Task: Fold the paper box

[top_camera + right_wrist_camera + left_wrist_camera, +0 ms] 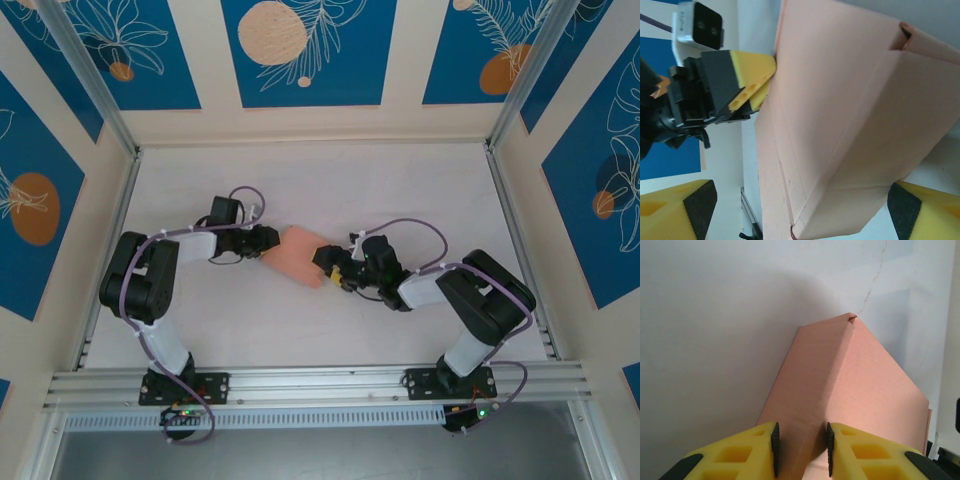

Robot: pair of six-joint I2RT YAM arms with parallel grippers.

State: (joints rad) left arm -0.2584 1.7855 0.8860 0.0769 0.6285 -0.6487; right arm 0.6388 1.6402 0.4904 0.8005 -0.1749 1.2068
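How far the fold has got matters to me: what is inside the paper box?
At the open end of the paper box, a narrow dark gap shows between the pink walls, nothing visible in it. The walls hide the rest.

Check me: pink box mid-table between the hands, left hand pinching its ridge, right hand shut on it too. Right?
No. The right hand is open, not shut: the right wrist view shows its fingers spread wide either side of the paper box, with a gap. The box is mid-table between the hands, but the left hand is part open at its ridge, not pinching it yet.
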